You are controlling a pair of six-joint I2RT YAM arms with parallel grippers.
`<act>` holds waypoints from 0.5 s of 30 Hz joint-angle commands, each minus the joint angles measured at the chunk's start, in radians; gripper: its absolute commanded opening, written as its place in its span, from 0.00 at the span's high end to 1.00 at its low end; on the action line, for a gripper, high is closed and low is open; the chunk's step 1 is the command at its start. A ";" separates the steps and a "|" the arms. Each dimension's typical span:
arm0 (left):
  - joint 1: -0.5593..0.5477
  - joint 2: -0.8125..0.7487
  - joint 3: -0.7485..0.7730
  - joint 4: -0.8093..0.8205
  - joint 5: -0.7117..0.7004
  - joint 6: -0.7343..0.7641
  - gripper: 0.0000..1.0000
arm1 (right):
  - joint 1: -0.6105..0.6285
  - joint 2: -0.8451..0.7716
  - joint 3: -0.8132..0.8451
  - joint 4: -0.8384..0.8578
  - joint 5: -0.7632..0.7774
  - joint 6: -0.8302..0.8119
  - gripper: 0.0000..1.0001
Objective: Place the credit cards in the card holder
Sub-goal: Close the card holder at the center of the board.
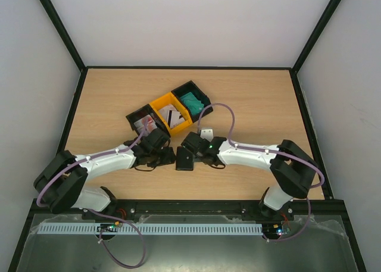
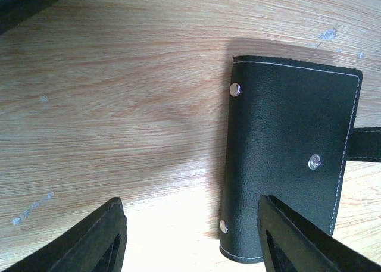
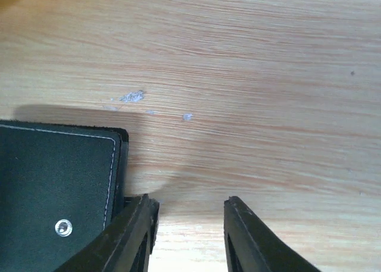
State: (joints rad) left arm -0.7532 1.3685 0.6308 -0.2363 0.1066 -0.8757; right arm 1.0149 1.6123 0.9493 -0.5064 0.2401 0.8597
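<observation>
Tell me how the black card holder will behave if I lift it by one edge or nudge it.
Likely floppy: the card holder looks like thin stitched material with snap studs, so a one-edge lift may let it sag or fold. It lies flat on the wooden table, so a nudge should slide it, not tip it.

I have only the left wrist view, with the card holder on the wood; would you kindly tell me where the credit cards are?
Observer: Beyond the card holder, a crumpled teal item lies in the right-hand black bin, and a striped white card lies in the yellow bin.
Operator: Thank you; is the right gripper carrying one?
Observer: No, the right gripper is open over bare table, one finger beside the holder's edge.
</observation>
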 commanded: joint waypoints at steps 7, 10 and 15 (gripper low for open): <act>0.005 -0.009 -0.017 0.006 -0.009 0.001 0.39 | 0.007 -0.046 -0.084 0.068 -0.048 0.087 0.86; 0.005 -0.011 -0.024 0.012 -0.002 0.000 0.39 | 0.007 -0.052 -0.101 0.101 -0.075 0.091 0.86; 0.005 -0.015 -0.032 0.021 0.005 -0.004 0.39 | 0.005 -0.059 -0.109 0.114 -0.091 0.094 0.88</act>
State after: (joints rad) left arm -0.7521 1.3685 0.6147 -0.2241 0.1055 -0.8757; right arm 1.0149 1.5616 0.8562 -0.4236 0.1558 0.9306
